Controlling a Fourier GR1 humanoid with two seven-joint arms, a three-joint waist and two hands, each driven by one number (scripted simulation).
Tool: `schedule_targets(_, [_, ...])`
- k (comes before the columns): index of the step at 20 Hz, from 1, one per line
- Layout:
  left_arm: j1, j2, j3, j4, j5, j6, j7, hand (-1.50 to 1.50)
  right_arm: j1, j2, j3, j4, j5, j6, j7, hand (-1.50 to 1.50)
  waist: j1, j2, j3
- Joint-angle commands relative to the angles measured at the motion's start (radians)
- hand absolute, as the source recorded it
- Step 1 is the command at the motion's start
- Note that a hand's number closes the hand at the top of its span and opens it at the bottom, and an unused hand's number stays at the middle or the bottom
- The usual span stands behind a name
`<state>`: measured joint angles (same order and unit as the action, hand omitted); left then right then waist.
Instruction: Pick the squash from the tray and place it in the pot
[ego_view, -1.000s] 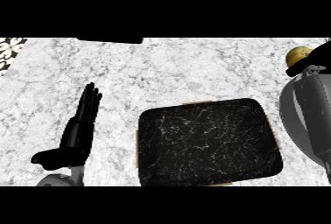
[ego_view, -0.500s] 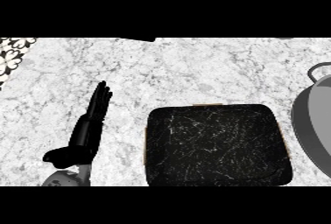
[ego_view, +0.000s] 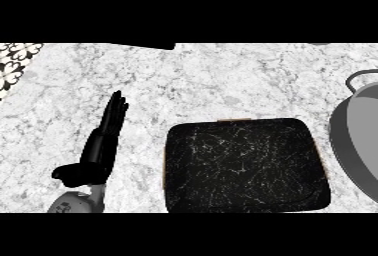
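Marble counter (ego_view: 221, 80), left robot hand (ego_view: 100, 150) resting with straight fingers, holding nothing, beside black tray (ego_view: 244, 167), grey pot (ego_view: 358, 140) at right

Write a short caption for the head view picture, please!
Left hand rests open beside a black tray; grey pot at right.

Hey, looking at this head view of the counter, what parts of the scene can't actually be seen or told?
- The squash: it shows nowhere in the head view; the black square tray looks bare.
- The grey metal pot: the right edge cuts it off, so most of its inside is out of view.
- The right hand: not in the head view at all.
- The patterned surface at the upper left: cut off by the left edge, unidentifiable.
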<state>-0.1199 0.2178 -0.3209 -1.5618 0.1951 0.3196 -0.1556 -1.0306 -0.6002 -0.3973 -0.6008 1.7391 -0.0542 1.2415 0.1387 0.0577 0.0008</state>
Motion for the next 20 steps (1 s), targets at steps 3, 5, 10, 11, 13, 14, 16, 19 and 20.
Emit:
schedule_targets(3, [0.005,-0.005,0.017,0.016,0.004,0.01,0.003,0.0,0.009,0.024,-0.101,0.038,0.096,-0.053,0.246,1.5,-0.033,-0.012,0.001])
schedule_targets(5, [0.033,0.003,0.024,0.012,0.009,0.01,0.003,0.0,0.02,0.022,-0.129,0.027,0.131,-0.043,0.246,1.5,-0.049,-0.025,0.0])
schedule_targets(10, [0.047,0.017,0.035,0.004,0.004,0.008,-0.005,0.0,0.029,0.031,-0.217,0.008,0.192,-0.032,0.246,1.5,-0.066,-0.033,0.0])
schedule_targets(11, [0.018,0.017,0.048,-0.001,0.019,0.008,0.033,0.0,0.042,0.06,-0.24,-0.01,0.203,-0.049,0.246,1.5,-0.076,-0.034,0.001])
schedule_targets(13, [0.052,-0.01,0.04,0.03,-0.001,0.034,-0.016,0.0,0.06,0.089,-0.271,-0.035,0.207,-0.078,0.246,1.5,-0.092,-0.04,0.0])
schedule_targets(14, [0.05,0.023,0.064,0.019,0.021,0.002,-0.004,0.0,0.073,0.096,-0.296,-0.038,0.202,-0.102,0.246,1.5,-0.09,-0.039,0.0])
schedule_targets(16, [0.051,0.014,0.049,-0.014,0.008,0.02,0.013,0.0,0.1,0.14,-0.347,-0.048,0.194,-0.132,0.246,1.5,-0.089,-0.041,0.002])
schedule_targets(19, [0.094,0.038,0.056,-0.03,0.017,-0.002,0.008,0.0,0.134,0.174,-0.39,-0.059,0.172,-0.15,0.246,1.5,-0.096,-0.048,0.001])
schedule_targets(20, [0.087,0.015,0.067,0.021,0.012,0.01,-0.034,0.0,0.158,0.165,-0.424,-0.075,0.141,-0.174,0.202,1.5,-0.116,-0.048,0.0])
